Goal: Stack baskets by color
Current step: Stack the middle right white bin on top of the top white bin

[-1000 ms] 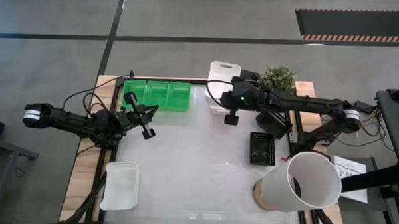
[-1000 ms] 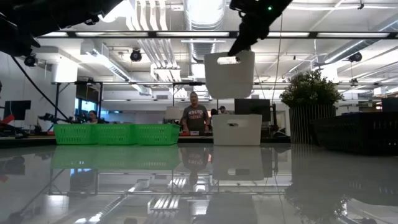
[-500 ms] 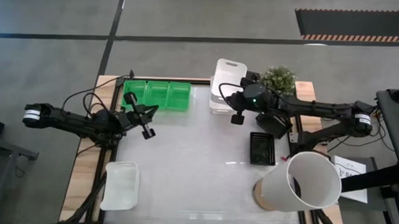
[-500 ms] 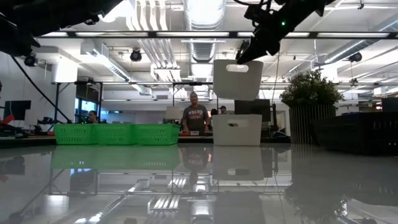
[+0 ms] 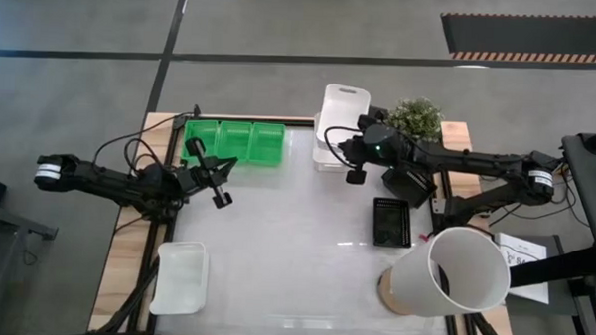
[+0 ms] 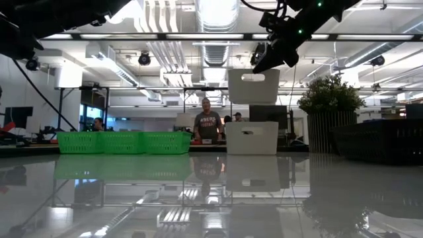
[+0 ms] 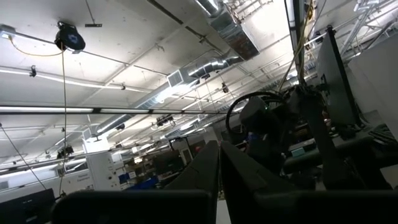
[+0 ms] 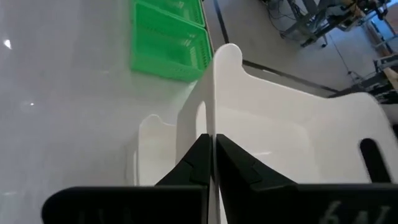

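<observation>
my right gripper is clamped on the wall of a white basket, holding it in the air above another white basket at the far edge of the table. my left gripper is closed on nothing, near the green baskets at far left

Three green baskets in a row, well off from the right tool. Three white baskets: one in that tool's grip, one directly beneath it, one far away across the bench. Two black baskets, just beside the right arm. One white cylinder. One potted plant.
</observation>
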